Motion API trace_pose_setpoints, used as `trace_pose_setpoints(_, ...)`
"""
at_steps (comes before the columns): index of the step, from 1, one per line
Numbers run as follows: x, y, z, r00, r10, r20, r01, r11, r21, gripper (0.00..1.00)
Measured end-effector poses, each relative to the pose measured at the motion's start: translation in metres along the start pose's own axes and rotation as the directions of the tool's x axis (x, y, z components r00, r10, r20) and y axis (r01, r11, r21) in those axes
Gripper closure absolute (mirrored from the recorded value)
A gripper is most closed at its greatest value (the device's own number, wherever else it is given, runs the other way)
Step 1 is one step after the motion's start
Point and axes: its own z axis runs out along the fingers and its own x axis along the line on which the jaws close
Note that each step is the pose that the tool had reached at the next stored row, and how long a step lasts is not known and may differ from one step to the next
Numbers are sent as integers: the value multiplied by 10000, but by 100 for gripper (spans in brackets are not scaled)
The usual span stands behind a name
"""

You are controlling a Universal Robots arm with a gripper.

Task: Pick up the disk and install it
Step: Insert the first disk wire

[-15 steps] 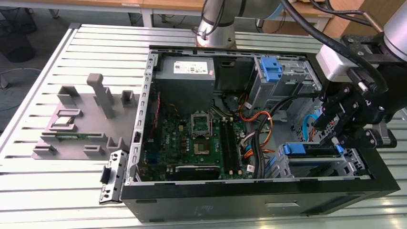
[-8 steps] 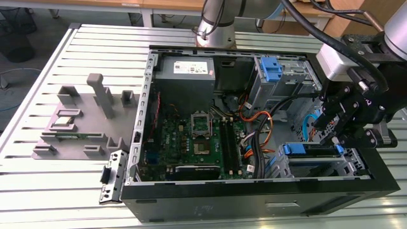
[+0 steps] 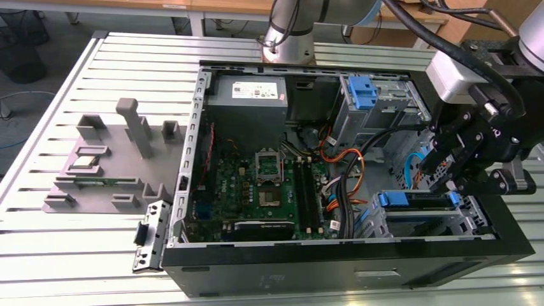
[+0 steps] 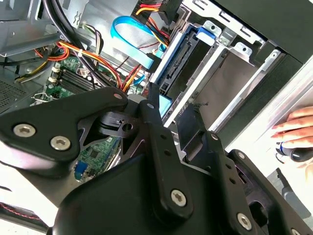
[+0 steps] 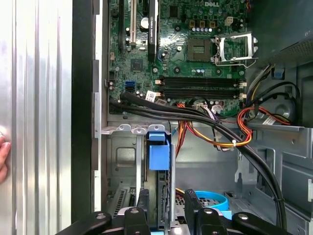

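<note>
The disk (image 3: 415,199) lies in the drive cage at the front corner of the open computer case, on the exterior view's right, its blue rails showing. In the first wrist view the disk (image 5: 159,191) stands edge-on in the bay with its blue tab toward the motherboard. In the second wrist view the disk (image 4: 182,61) sits slotted between the cage's metal walls. My gripper (image 3: 448,186) hangs just above it. Its black fingers are spread to either side of the disk's edge in both wrist views. The gripper (image 5: 166,209) (image 4: 171,110) is open, with gaps to the disk.
The motherboard (image 3: 255,191) covers part of the case floor, with orange and black cables (image 3: 348,172) beside the cage. A grey power supply (image 3: 248,89) and a blue bracket (image 3: 361,92) sit at the back. A grey fixture (image 3: 111,159) stands left of the case. A person's hand (image 4: 296,129) rests on the table.
</note>
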Motion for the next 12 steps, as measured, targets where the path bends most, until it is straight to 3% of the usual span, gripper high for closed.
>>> trace_pose_setpoints(8,-5,-1,-96,10000,0,1,0,10000,0,58)
trace_pose_setpoints(12,-6,-1,-103,10000,0,4,0,10000,0,58)
